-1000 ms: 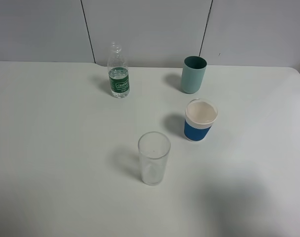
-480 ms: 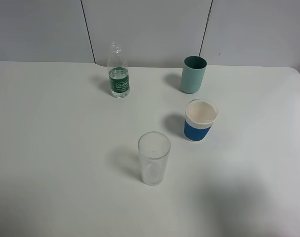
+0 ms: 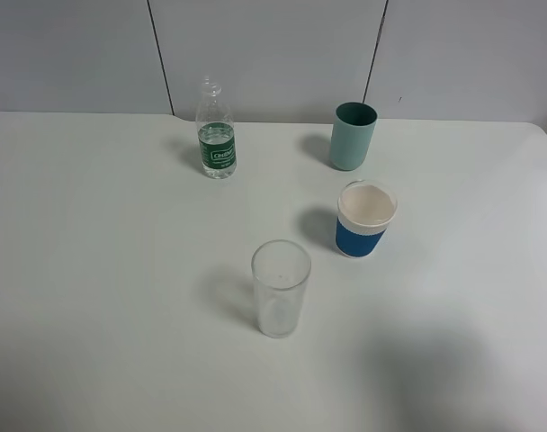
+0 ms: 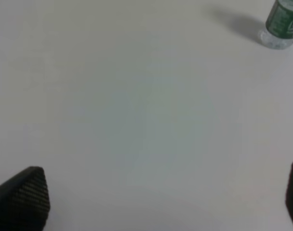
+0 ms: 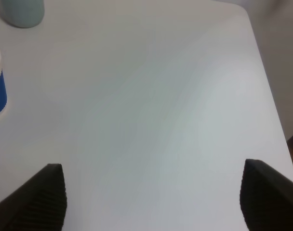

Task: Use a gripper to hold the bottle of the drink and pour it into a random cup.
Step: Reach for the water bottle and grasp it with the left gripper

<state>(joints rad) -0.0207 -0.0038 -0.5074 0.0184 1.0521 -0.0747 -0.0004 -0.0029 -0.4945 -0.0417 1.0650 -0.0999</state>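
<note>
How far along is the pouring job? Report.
Done: nothing; the small clear plastic bottle with a green label stands upright, untouched. In hand: nothing; the left gripper and right gripper are open and empty. Left: grasping the bottle and pouring into the white cup with a blue band.

Only the fingertips of the robot are visible, tbh. The left gripper [image 4: 158, 202] has two black fingers [image 4: 22, 199]. The clearer one is blunt and wedge-shaped with a fine woven grain, kinda carbon-fibre looking, and the other is just a dark sliver at the frame edge. The right gripper [image 5: 153, 199] is the same deal: two chunky matte black fingers [image 5: 40, 197] with angled tips and fine ridges across their faces.
</note>
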